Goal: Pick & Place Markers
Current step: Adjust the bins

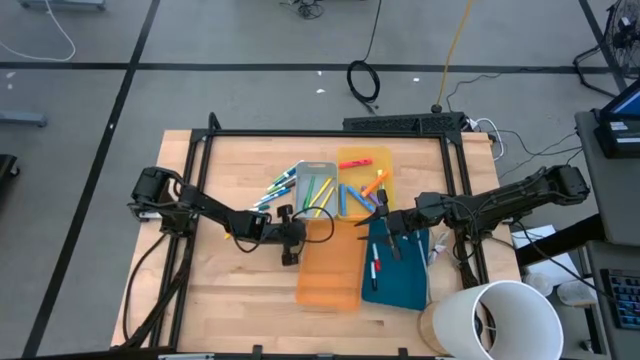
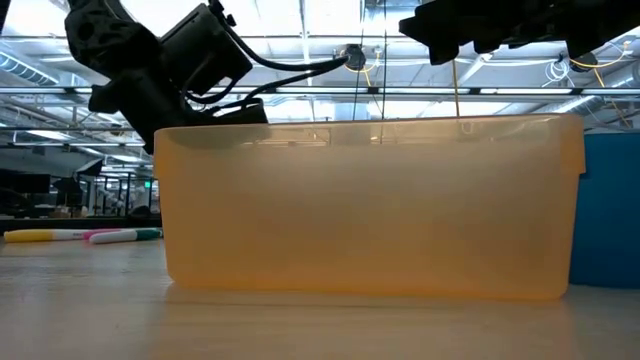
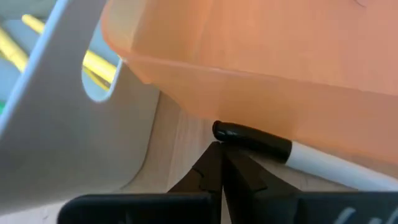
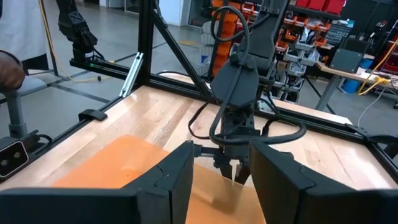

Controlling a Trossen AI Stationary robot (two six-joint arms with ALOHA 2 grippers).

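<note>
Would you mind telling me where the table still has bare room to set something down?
The table is bare left of the orange tray and along its far edge. The middle is crowded: grey tray, markers, teal tray, both grippers. A white bucket fills the near right corner.

Wooden table [image 1: 240, 290] — trays [image 1: 330, 265], loose markers [image 1: 272, 190].

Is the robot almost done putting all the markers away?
Not yet. Done: some markers lie in the grey tray and the teal tray. In hand: the left gripper, shut, is at a white marker beside the big orange tray; the right gripper waits open above the trays. Left: loose markers on the table.
</note>
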